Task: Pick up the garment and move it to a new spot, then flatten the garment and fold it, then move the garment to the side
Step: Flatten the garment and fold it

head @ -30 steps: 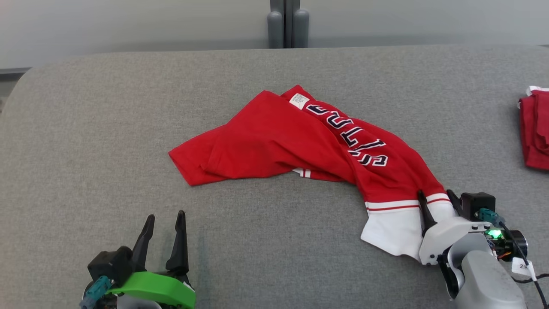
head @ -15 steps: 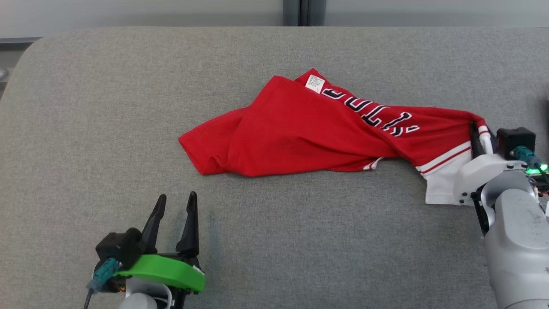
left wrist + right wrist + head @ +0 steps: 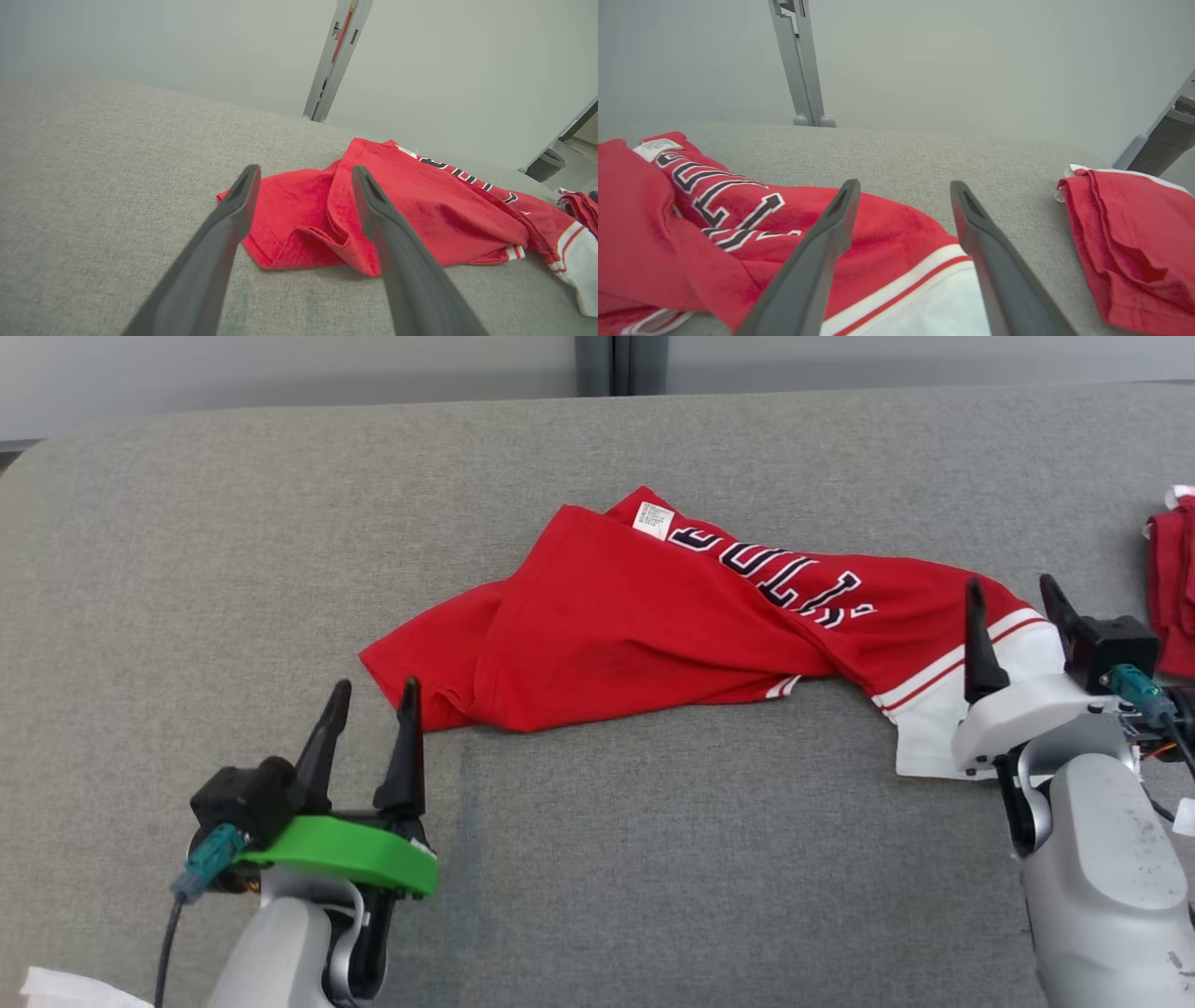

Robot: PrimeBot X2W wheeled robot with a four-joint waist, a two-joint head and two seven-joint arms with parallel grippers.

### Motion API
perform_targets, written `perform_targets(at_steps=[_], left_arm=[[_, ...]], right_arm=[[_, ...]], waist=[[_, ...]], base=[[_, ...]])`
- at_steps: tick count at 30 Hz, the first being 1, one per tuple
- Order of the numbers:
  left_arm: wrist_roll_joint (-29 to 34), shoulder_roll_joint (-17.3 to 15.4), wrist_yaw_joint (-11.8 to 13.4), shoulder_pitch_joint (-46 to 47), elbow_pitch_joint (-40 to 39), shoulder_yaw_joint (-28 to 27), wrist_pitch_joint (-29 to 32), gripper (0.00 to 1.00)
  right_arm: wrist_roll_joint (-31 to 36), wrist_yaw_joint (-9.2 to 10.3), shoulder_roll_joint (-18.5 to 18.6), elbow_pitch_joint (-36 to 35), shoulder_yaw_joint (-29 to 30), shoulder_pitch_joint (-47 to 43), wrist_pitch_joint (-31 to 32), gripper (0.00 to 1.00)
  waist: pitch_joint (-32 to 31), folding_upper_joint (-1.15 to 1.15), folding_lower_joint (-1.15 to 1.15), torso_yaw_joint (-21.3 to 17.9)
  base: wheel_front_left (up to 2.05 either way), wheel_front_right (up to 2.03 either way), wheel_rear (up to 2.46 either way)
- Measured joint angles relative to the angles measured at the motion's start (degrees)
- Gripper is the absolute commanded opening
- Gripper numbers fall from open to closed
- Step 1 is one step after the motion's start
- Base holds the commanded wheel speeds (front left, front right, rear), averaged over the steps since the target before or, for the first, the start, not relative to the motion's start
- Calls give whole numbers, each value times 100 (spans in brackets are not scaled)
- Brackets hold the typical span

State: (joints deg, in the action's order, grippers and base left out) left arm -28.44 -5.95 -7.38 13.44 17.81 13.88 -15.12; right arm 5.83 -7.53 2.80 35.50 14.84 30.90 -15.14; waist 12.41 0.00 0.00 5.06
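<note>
The red garment [image 3: 635,635] carries dark letters [image 3: 775,579], partly folded and unreadable; the print on its white label [image 3: 653,519] is too small. The left hand [image 3: 373,689] and right hand [image 3: 1010,582] gape wide, holding nothing.

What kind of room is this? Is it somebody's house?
Probably not a house; more like a robot practice room: a big grey cloth-covered table, bare pale walls, and a crumpled red shirt with another red garment set at the side.

Open left gripper [image 3: 303,175], red garment [image 3: 420,219], grey surface [image 3: 93,163]
</note>
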Motion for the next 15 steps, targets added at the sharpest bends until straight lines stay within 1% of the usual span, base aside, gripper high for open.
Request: perform_targets(at_steps=[4,8,11,15], left_arm=[[35,-107,0,448,100,-42,-1,100],[40,-240,0,984,383,1,0,100],[-40,-424,0,1451,759,304,-1,100],[-411,-684,0,2125,1322,769,-2,100]], right_arm=[[-555,0,3,-549,-547,-361,0,100],[-1087,0,1,-1012,-888,-627,0,100],[-1480,0,4,-1226,-1227,-810,0,100],[-1792,0,2,-1491,-1581,-954,0,100]], waist=[[54,0,0,-197],[154,0,0,-414],[252,0,0,-574],[416,0,0,-794]], base=[[0,0,0],[0,0,0],[0,0,0],[0,0,0]])
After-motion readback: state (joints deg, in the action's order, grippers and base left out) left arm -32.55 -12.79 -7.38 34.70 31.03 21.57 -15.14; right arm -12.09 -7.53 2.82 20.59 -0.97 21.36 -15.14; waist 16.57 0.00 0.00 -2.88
